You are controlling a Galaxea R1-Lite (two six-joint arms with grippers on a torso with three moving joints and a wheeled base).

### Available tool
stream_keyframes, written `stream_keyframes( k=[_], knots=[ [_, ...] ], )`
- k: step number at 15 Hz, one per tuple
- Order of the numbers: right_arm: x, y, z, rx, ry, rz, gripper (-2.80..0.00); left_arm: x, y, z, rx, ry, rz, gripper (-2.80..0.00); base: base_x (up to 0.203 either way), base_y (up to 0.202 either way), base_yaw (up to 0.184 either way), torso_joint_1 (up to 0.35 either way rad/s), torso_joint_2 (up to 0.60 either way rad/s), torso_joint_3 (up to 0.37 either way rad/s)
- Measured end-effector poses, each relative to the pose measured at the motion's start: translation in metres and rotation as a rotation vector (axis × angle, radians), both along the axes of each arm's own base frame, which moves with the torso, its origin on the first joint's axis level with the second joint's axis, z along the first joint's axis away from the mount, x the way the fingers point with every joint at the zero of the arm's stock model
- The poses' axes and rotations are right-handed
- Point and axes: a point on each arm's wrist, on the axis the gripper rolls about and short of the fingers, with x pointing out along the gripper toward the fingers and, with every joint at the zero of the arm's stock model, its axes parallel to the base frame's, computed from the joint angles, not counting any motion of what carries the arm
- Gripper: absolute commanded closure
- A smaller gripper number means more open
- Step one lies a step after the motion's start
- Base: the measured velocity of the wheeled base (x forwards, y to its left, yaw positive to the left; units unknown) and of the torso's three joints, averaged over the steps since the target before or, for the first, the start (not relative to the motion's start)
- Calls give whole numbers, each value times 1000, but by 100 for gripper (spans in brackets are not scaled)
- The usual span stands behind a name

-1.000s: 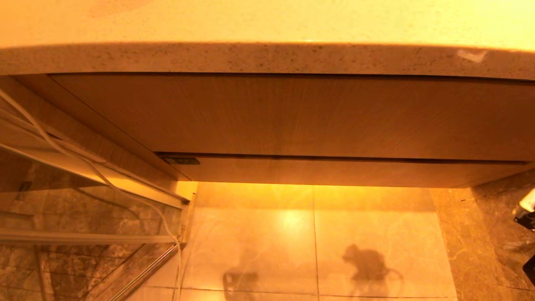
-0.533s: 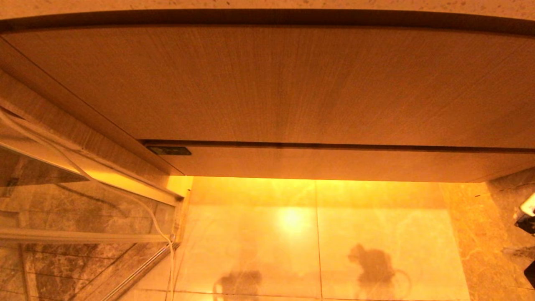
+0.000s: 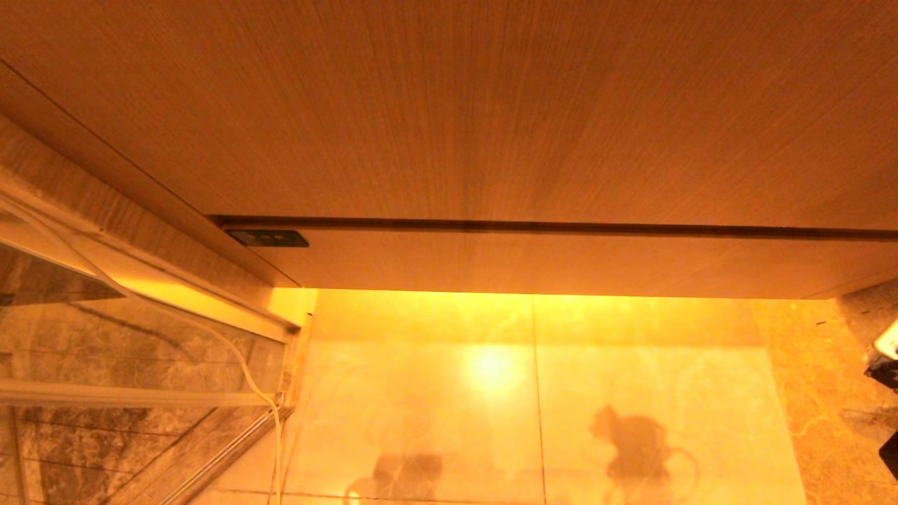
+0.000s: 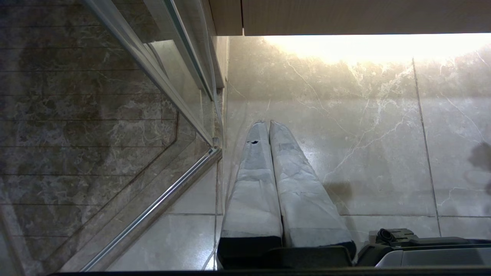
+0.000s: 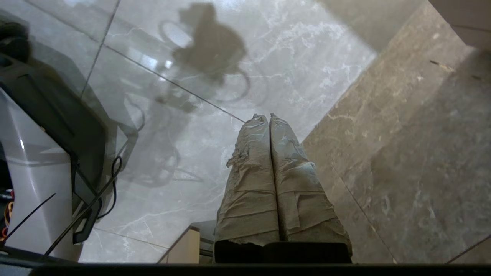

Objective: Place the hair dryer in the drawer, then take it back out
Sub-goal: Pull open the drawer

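The wide light wood-grain drawer (image 3: 561, 263) sits flush under the taller plain wood panel (image 3: 449, 105), only a thin dark seam between them; below it the glossy pale marble floor (image 3: 421, 393) lies open; on the left a slanted glass shower door (image 3: 105, 365) and a thin white cable (image 3: 259, 393) crowd that side; a brown marble wall (image 3: 828, 393) bounds the right.

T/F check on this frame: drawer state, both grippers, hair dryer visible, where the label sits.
1. The drawer is pulled open. False: its front sits closed under the taller wood panel.
2. The left gripper is shut and empty. True.
3. The right gripper holds a hair dryer. False: shut on nothing, above the floor tiles.
4. The dark label sits at the drawer front's left corner. True.
5. A hair dryer shows somewhere. False: none in view.
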Motion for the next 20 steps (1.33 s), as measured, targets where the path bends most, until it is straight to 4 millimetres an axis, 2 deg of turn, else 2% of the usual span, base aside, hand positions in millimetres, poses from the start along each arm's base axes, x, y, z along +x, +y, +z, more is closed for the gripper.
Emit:
stream_keyframes(
  k=[3, 5, 9, 11, 15, 20],
  knots=[
    [4, 1, 5, -159, -51, 132, 0, 0, 0, 0, 0, 0, 0, 0, 0, 0, 0, 0, 0, 0],
    [7, 3, 8, -294, -85, 281, 0, 0, 0, 0, 0, 0, 0, 0, 0, 0, 0, 0, 0, 0],
    [20, 13, 6, -403, -224, 763, 0, 0, 0, 0, 0, 0, 0, 0, 0, 0, 0, 0, 0, 0],
    [27, 15, 2, -383, -253, 901, 0, 0, 0, 0, 0, 0, 0, 0, 0, 0, 0, 0, 0, 0],
    [35, 7, 5, -290, -174, 758, 0, 0, 0, 0, 0, 0, 0, 0, 0, 0, 0, 0, 0, 0],
    [33, 6, 2, -291, -158, 732, 0, 0, 0, 0, 0, 0, 0, 0, 0, 0, 0, 0, 0, 0]
  ],
)
